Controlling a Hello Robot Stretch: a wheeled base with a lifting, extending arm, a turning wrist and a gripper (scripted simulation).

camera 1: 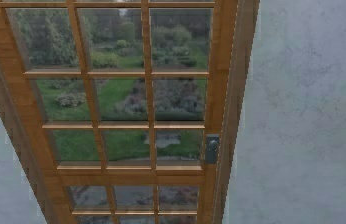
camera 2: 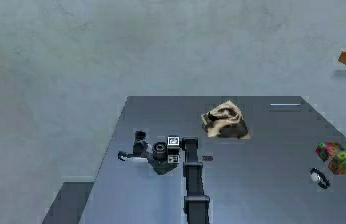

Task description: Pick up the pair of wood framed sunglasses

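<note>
Wooden glazed door [camera 1: 121, 110] close ahead, with garden greenery behind the panes. Dark handle [camera 1: 212, 150] on its right edge. Grey wall [camera 1: 301, 110] right of it.

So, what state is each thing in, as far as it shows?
Glazed wooden door, looks shut.
Arm, stretched out over the table.
Jaws, cannot tell whether they hold anything.
Brown crumpled thing, lying on the table.
Green and red thing, lying on the table.
</note>
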